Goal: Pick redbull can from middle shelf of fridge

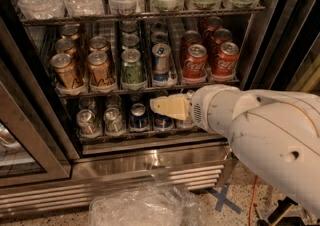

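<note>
I see the slim silver-and-blue redbull can (161,61), silver pull-tab lid up, standing upright at the front of its lane on the dark wire middle shelf (105,91) of the black-framed glass-door fridge (35,120). It is narrower than its neighbours, a green can (132,68) in the lane to its left and a red cola can (194,62) to its right. Open space shows between its lid and the rack above. My cream-coloured gripper (169,107) sits below the shelf's front rail, in front of the lower rack's cans and apart from the can. I cannot tell how far open it is, and nothing shows in its grasp.
</note>
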Controlling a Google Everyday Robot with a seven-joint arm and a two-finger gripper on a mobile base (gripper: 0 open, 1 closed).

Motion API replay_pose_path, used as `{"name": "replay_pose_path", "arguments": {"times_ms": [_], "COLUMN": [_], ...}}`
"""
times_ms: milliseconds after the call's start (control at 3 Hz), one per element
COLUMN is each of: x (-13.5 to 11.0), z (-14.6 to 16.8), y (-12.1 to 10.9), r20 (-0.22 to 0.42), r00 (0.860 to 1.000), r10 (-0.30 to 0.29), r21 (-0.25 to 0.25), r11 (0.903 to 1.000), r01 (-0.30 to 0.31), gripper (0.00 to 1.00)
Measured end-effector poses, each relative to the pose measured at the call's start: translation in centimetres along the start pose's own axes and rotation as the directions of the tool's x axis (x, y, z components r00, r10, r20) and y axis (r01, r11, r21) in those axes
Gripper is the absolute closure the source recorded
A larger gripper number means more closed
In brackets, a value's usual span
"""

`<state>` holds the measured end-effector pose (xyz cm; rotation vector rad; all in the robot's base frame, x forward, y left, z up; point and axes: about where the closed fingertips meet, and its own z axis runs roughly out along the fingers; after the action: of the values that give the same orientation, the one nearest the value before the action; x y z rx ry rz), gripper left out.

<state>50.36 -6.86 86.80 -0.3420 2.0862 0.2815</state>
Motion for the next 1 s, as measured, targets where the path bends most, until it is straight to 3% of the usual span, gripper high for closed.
{"name": "replay_pose_path", "arguments": {"times_ms": [667,1000], "x": [-3.4,-5.3], "z": [-1.0,-0.6], "y": [0.2,1.8], "r20": [0.135,0.185], "r00": [0.991,0.982], "r10": [-0.001,-0.022], "r21": [0.012,-0.019], "r11": [0.9999,0.9995], "r01": [-0.001,0.026], "gripper": [0.00,0.00]}}
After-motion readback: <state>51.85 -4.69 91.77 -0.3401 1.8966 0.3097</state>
